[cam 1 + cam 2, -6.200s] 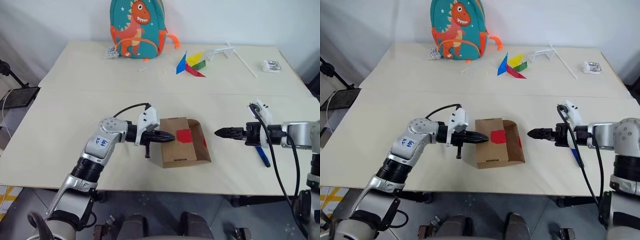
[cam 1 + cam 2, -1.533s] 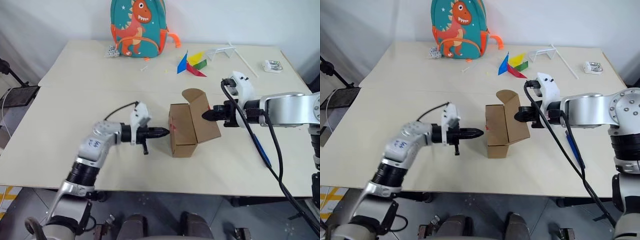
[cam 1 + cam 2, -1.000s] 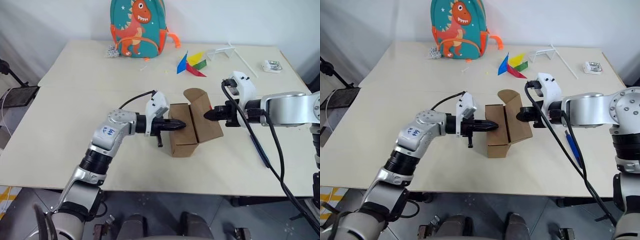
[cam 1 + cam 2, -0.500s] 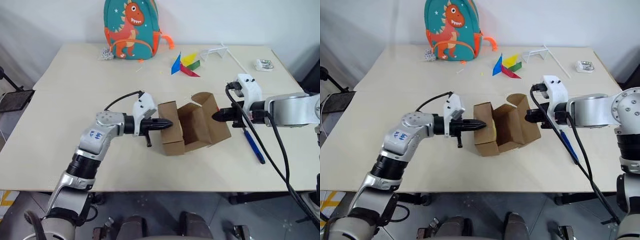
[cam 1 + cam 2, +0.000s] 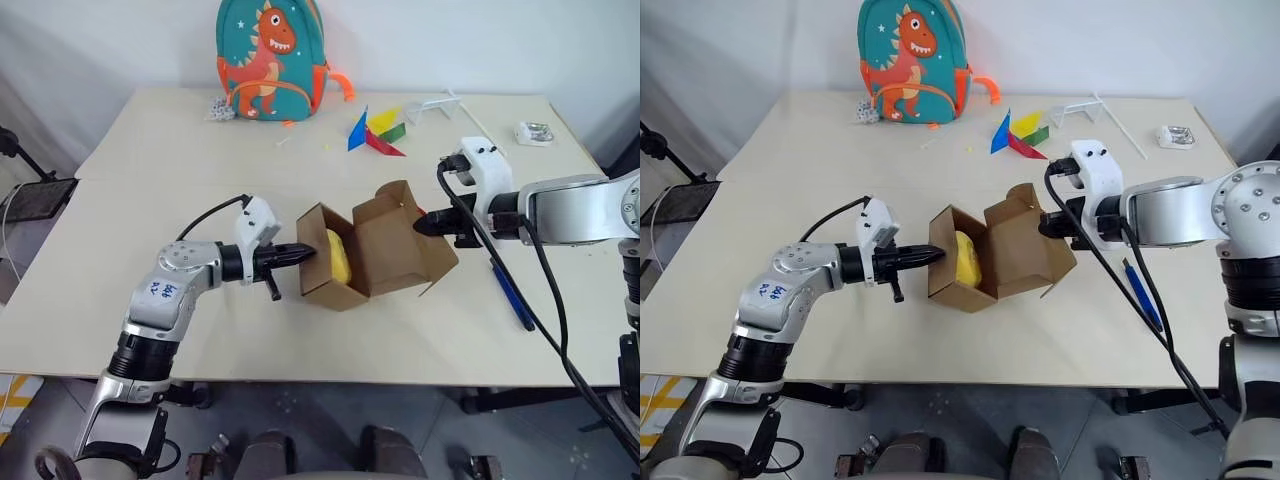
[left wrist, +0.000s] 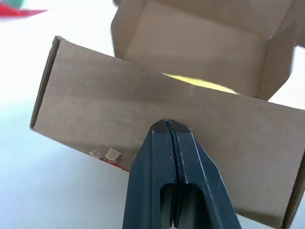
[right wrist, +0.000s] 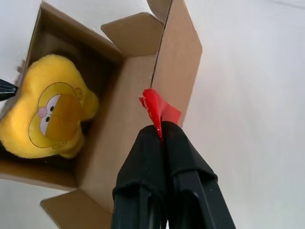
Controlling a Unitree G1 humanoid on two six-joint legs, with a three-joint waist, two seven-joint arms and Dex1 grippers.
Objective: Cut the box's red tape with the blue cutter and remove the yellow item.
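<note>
- Box (image 5: 345,262) lies open mid-table, mouth up; yellow item (image 7: 52,114) sits inside.
- Left tool (image 5: 300,255), closed and empty, touches the box wall, nearer the item.
- Right tool (image 7: 159,131) pinches red tape (image 7: 158,110) on the lid.

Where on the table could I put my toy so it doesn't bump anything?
Try the wide bare stretch on the table between the dinosaur backpack and the left claw. The front edge below the box is free too. Around the box, both claws and the blue cutter it's crowded.
</note>
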